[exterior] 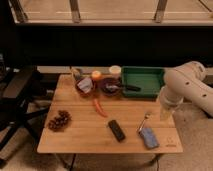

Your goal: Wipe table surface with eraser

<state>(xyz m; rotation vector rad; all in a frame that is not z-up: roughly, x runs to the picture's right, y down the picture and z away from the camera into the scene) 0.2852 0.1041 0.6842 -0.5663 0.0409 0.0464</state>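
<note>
green tray (145,80), grapes (59,121), orange stick (99,107), blue-grey pad (149,138), chair (20,90).

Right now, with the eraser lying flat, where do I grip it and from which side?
Probably best from above: pinch the eraser across its narrow width, at mid-length. It lies flat and diagonal on the table surface, so align with that slant. The gripper hangs over the table's right edge, apart from it.

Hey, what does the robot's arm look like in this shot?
The arm is creamy white, built of thick rounded tube-like segments with a few small dark dots along its side. No cables show. The gripper, equally pale, is at the right edge of the table surface.
</note>
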